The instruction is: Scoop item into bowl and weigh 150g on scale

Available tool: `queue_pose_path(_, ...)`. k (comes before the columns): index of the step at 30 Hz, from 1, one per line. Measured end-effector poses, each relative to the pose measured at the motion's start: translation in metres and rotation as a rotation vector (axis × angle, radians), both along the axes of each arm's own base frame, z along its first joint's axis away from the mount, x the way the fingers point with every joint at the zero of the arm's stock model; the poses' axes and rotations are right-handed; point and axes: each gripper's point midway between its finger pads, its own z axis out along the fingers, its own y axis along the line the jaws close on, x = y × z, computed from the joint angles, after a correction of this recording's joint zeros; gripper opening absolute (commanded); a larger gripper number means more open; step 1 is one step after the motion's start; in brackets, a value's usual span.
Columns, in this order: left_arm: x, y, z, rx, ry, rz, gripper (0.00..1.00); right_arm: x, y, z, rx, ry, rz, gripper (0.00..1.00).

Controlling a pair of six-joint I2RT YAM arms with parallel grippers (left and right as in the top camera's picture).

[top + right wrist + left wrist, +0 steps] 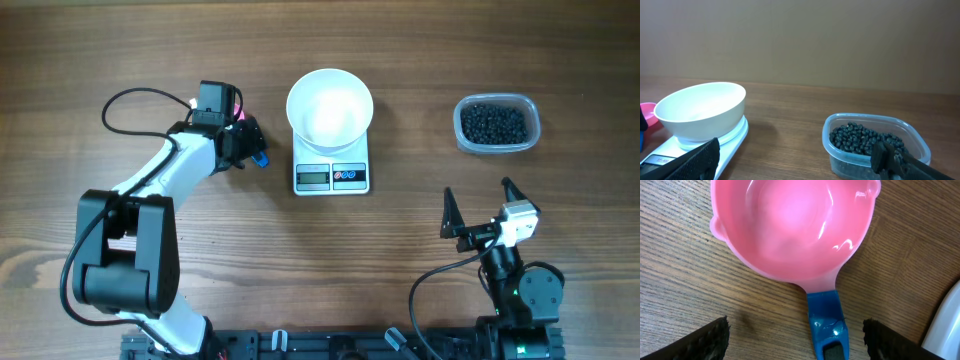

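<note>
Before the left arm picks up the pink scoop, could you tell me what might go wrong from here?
1. The left tool hangs open above the scoop's slim blue handle, which lies flat on the table; an off-centre pinch could twist the pink scoop.
2. The bowl overhangs the small scale; a nudge may shift it.
3. The tub of black beads sits beyond the bowl, so loaded passes could spill beads.

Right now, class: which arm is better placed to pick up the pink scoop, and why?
Left. The left gripper hangs open over the blue handle of the scoop; the right gripper sits far off.
</note>
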Motion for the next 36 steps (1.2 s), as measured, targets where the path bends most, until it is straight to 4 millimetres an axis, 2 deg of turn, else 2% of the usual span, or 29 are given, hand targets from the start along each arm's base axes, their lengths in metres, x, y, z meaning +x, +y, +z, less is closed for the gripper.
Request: queue_pose_path(36,-0.0034,0.0005,-0.0014,0.002,0.015,0.0,0.94,0.0,0.0,0.0,0.0,0.0,0.0,1.0)
